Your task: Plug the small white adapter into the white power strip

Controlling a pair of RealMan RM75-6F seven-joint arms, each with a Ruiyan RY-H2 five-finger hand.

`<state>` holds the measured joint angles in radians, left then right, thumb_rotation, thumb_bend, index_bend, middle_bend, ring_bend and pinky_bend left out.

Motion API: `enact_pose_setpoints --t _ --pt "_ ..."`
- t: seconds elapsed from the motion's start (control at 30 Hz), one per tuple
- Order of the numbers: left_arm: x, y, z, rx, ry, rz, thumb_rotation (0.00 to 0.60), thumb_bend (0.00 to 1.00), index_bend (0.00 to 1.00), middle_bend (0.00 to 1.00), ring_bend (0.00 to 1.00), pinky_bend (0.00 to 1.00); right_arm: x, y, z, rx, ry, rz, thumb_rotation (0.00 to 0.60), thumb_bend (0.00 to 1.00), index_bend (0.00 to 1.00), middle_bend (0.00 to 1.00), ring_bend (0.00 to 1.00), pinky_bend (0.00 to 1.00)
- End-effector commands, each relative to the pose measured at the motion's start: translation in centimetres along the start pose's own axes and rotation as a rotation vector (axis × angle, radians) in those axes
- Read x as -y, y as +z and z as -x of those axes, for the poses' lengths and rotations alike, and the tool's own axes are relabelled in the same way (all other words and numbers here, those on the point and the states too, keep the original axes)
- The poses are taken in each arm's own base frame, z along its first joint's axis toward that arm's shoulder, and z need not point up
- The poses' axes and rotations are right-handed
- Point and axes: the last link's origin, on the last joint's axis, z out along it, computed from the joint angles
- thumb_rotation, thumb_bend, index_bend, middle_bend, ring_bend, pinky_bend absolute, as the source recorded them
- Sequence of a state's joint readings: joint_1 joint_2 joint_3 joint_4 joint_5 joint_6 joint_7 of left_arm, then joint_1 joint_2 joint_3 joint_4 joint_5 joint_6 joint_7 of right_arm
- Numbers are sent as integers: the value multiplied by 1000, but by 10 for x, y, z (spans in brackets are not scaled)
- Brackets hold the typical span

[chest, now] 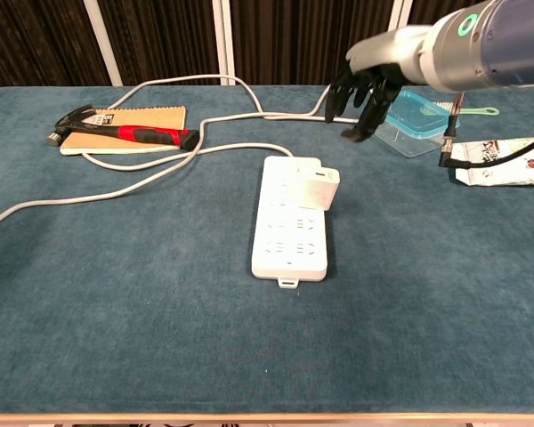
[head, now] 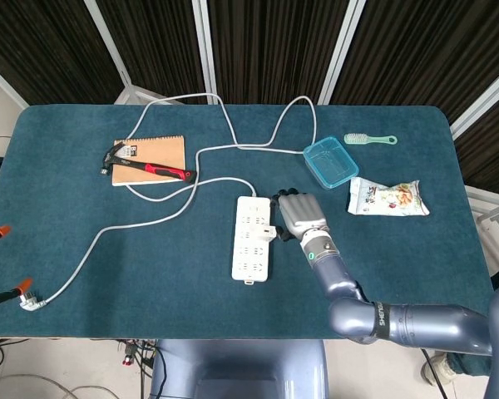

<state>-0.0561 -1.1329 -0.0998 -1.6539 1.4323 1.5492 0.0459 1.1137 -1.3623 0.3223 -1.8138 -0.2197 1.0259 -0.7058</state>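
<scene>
While your right hand (chest: 367,87) hangs in the air above the table w/ fingers loosely spread and nothing in them, the small white adapter (chest: 319,187) sits seated on the white power strip (chest: 289,240), at the right-side sockets near the strip's far end. It's a plain boxy white block w/ rounded corners, standing proud of the strip's face; the head view shows it as a small white square (head: 269,231) at the strip's right edge, just left of the hand (head: 300,216). Hand and adapter are apart, not touching. Your left hand is visible only at the head view's left edge.

Count: one adapter, one power strip (head: 254,238) w/ several rows of sockets, its white cord (head: 233,146) looping across the far half of the table to a plug (head: 29,301) near the left front corner. Also one hammer (head: 145,166) w/ red-black handle lying on one tan notebook (head: 162,148), one clear blue container (head: 332,161), one green brush (head: 370,139), one snack packet (head: 388,198). All on the teal table (head: 108,266). Orange-tipped fingers at the left edge are your left hand's, so not counted.
</scene>
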Motion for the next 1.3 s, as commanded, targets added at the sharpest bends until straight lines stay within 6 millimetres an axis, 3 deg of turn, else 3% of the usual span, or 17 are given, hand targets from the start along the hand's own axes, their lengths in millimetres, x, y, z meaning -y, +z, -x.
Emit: enact_pose_setpoints --t 0.03,0.1,0.2,0.33,0.6,0.77,0.9,1.1,1.3 --pt "0 0 0 0 0 0 600 67 167 0 0 0 -13 -6 -7 -108 245 -72 600 664 695 509 570 833" --pt "0 0 0 -3 2 -1 600 67 167 0 0 0 -16 -5 -7 -131 358 -113 600 775 802 588 661 931" --pt "0 -1 -1 -5 2 -6 600 67 167 0 0 0 -24 -5 -6 -207 542 -160 600 893 910 669 744 994" --pt "1 0 -1 -5 4 -8 600 67 166 0 0 0 -33 -3 1 -285 717 -180 600 912 951 701 777 1000" --pt "0 0 0 0 3 -4 600 67 166 0 0 0 -38 0 12 -241 807 -186 600 913 982 725 793 1000" --pt "0 -1 -1 0 0 -4 600 67 166 0 0 0 -36 1 26 -218 728 -194 600 922 1000 777 836 1000" --pt "1 -1 -1 -2 -2 -6 600 67 166 0 0 0 -35 1 37 -124 561 -218 600 954 1000 802 855 1000" --pt "1 0 0 11 0 -6 600 68 166 0 0 0 -36 1 43 -39 340 -241 600 960 1000 831 877 1000" --pt "2 0 -1 7 -2 -9 600 68 166 0 0 0 -37 6 47 -45 230 -223 600 959 1000 845 884 1000"
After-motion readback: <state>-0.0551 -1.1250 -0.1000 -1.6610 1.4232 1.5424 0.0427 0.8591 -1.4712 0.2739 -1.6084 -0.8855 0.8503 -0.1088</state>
